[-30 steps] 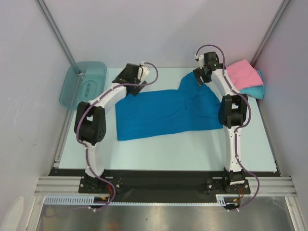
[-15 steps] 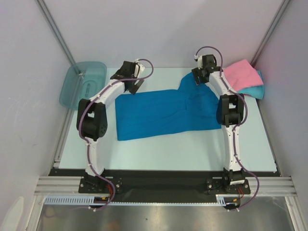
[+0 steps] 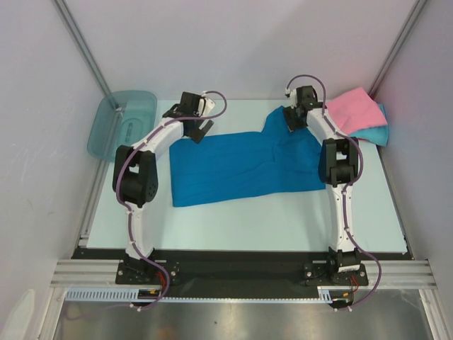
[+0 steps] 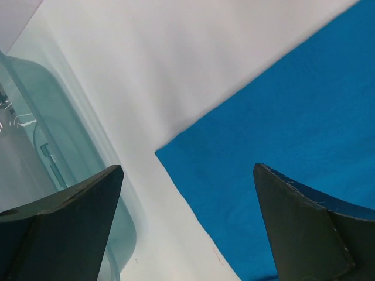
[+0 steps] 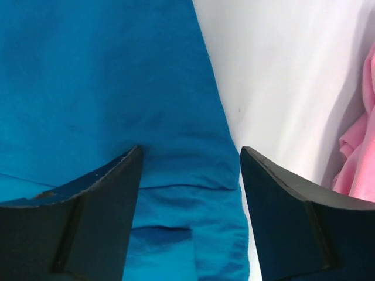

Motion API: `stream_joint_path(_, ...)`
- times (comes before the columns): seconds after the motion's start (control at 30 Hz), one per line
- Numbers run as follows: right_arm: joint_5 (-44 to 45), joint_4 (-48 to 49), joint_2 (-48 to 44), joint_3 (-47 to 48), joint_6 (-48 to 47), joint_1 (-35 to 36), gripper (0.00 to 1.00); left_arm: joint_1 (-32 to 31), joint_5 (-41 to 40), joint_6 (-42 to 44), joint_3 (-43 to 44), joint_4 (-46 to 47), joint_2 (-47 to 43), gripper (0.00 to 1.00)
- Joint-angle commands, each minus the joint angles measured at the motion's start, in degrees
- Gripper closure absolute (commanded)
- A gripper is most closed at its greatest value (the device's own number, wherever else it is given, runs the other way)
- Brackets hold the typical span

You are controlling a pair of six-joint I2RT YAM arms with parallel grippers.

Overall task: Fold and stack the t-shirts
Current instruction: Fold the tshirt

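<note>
Left wrist view: the teal bin (image 4: 41,152) lies outside the left finger. The left gripper (image 4: 187,168) gapes wide with nothing in it, and a far corner of the deep blue t-shirt (image 3: 241,166) lies on the table (image 3: 233,216) between the jaws, toward the right finger.

The shirt runs long across the table from one gripper to the other. Its straight end is on the left and a sleeve-like flap is on the right, so the collar probably points right, though the arm hides it.

The right gripper (image 5: 191,148) is also spread wide and empty. It straddles the shirt's right edge, with creased cloth between and below the jaws. Beyond its right finger lies the pink t-shirt (image 3: 357,108), resting on the turquoise t-shirt (image 3: 381,132).

The step appears to be pinching the far edge for a fold. It would go best if both grippers come straight down, close on cloth rather than table, and lift evenly.
</note>
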Motion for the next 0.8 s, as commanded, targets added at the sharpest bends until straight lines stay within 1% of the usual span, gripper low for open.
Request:
stream_joint_path(0.0, 0.7, 0.5, -2.1, 1.2, -0.5, 0.0, 0.26, -0.2, -0.8, 1.8, -0.4, 0.1, -0.9, 0.0)
stream_joint_path(0.13, 0.8, 0.5, -2.1, 1.4, -0.5, 0.7, 0.22, -0.1, -4.0, 2.5, -0.4, 0.9, 0.6, 0.0)
stream_joint_path(0.2, 0.9, 0.5, -2.2, 1.3, -0.8, 1.2, 0.22, 0.6, -3.8, 1.0, 1.0, -0.6, 2.1, 0.0)
stream_joint_path(0.23, 1.1, 0.4, -2.3, 1.2, -0.9, 1.3, 0.22, 1.7, -3.1, -1.8, 1.7, -1.5, 2.6, 0.0)
stream_joint_path(0.27, 1.2, 0.4, -2.7, 1.1, -0.9, 1.4, 0.21, 2.4, -0.5, -3.2, 3.9, -4.0, 3.8, 0.0)
stream_joint_path(0.33, 1.3, 0.6, -3.2, 0.4, -1.0, 1.8, 0.21, 4.6, 2.7, -6.9, 5.6, -5.6, 4.7, 0.0)
stream_joint_path(0.37, 1.3, 0.6, -3.7, 0.0, -1.3, 1.9, 0.21, 5.2, 5.0, -7.5, 6.5, -6.2, 5.3, 0.01)
stream_joint_path(0.57, 3.7, 1.3, -7.4, -3.6, -5.2, 2.6, 0.2, 8.8, 9.6, -8.3, 8.6, -7.6, 5.9, 0.02)
stream_joint_path(0.7, 6.1, 2.6, -10.9, -6.2, -7.6, 2.9, 0.2, 12.0, 16.4, -8.3, 10.8, -9.8, 7.1, 0.02)
stream_joint_path(0.77, 7.0, 2.6, -12.6, -7.2, -8.4, 3.2, 0.2, 12.5, 19.5, -7.2, 11.2, -10.5, 7.8, 0.02)
